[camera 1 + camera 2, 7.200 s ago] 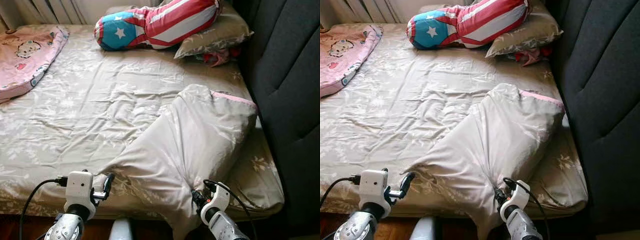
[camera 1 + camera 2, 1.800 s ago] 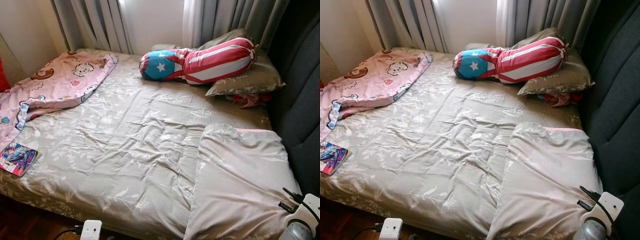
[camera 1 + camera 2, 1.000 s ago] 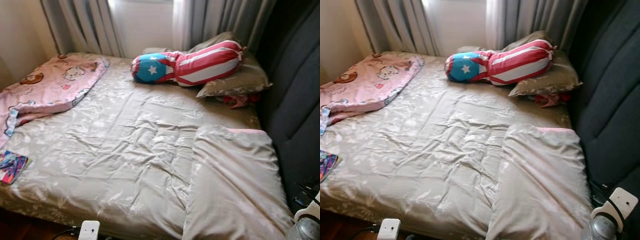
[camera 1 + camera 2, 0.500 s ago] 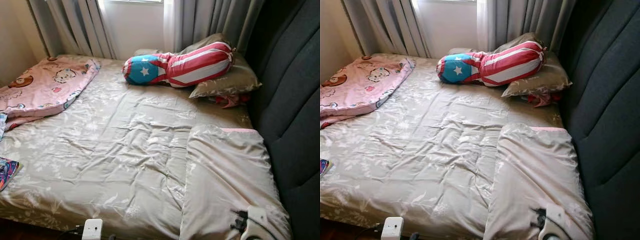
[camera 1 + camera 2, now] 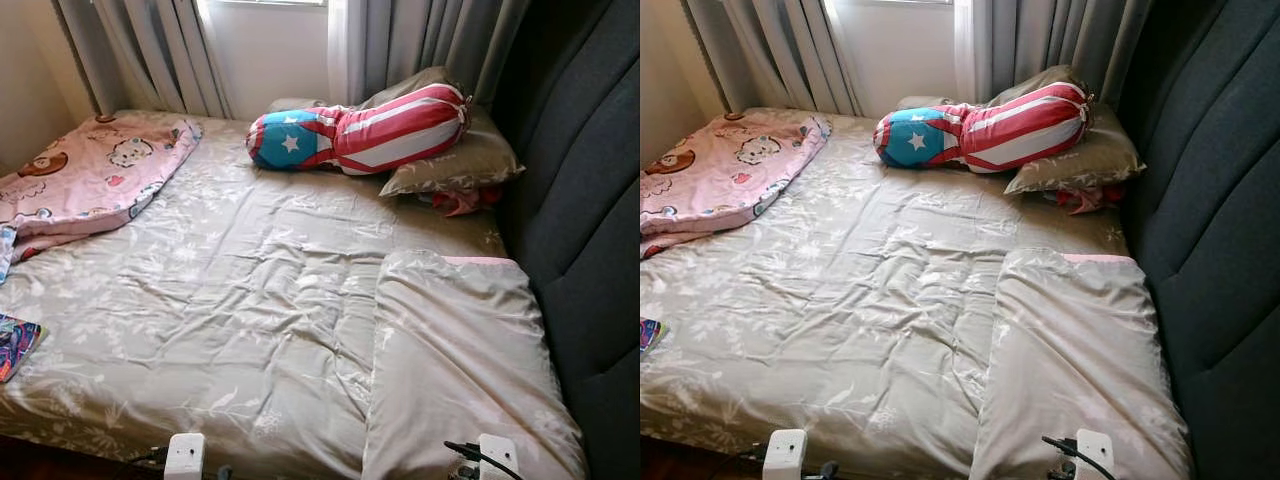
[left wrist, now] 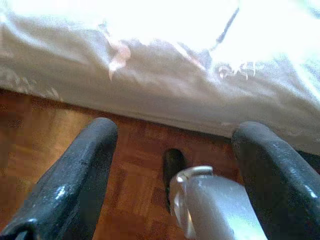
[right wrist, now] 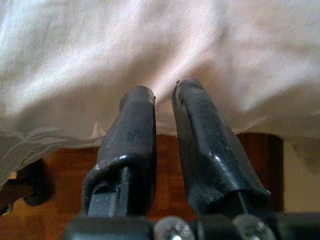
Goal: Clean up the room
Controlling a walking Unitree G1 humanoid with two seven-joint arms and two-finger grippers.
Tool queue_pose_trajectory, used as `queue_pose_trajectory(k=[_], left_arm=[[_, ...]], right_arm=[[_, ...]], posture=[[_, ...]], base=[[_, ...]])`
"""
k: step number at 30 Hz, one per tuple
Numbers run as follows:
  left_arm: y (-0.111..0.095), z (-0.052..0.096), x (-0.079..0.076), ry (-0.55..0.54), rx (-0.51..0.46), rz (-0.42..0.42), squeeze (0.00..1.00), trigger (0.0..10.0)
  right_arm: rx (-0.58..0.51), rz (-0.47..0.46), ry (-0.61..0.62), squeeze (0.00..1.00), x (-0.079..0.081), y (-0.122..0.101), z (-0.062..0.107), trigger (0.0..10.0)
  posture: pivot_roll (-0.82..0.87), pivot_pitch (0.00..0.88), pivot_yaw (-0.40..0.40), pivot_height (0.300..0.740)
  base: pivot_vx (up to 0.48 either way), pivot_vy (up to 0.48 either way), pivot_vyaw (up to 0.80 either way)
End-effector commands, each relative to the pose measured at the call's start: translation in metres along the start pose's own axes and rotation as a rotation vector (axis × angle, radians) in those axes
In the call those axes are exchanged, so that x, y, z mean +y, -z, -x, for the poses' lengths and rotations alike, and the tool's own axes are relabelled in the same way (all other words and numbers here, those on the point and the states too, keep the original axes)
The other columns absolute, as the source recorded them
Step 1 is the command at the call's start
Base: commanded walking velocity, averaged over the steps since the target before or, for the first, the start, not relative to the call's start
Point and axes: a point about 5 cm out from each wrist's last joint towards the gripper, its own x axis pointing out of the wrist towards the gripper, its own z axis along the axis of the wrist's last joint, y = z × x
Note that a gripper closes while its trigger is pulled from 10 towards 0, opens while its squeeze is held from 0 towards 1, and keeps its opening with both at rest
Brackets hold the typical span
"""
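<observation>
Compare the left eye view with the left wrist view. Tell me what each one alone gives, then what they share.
Left eye view alone: the striped bolster on a grey pillow, the pink blanket, a beige-cased pillow, curtains and the dark headboard. Left wrist view alone: the wooden floor and the left gripper, fingers wide apart, holding nothing. Both: the bed's near edge in its beige floral sheet.

- Pillow: beige case with pink edge, lies flat on the bed at its near right corner, beside the headboard.
- Pink blanket: bunched at far left.
- Booklet: colourful, at near left edge.
</observation>
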Motion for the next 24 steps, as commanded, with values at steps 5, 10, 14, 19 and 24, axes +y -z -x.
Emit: queue_pose_trajectory(k=[5,10,14,19,24], left_arm=[[0.002,0.0,0.004,-0.006,0.025,-0.015,0.0,10.0],[-0.001,-0.001,0.003,-0.004,0.025,-0.018,0.0,10.0],[-0.002,-0.002,0.003,-0.012,0.023,-0.01,0.0,10.0],[-0.001,-0.001,0.007,-0.033,0.029,0.009,0.0,10.0],[0.002,0.0,0.008,-0.038,0.038,0.015,0.0,10.0]], right_arm=[[0.036,-0.022,0.007,0.0,0.001,0.01,0.002,10.0],[0.047,-0.037,-0.006,0.0,0.003,0.013,0.003,10.0],[0.052,-0.038,-0.025,0.0,0.005,0.014,0.003,10.0],[0.062,-0.038,-0.033,0.0,0.006,0.015,0.003,10.0],[0.07,-0.014,-0.039,0.0,0.007,0.017,0.003,10.0]], posture=[[-0.01,0.0,0.024,0.74],[-0.02,0.0,0.028,0.74],[-0.01,0.0,0.02,0.74],[0.0,0.0,0.011,0.74],[0.0,0.0,0.008,0.74]], base=[[0.0,0.0,0.0],[0.0,0.0,0.0],[0.0,0.0,0.0],[0.0,0.0,0.0],[0.0,0.0,0.0]])
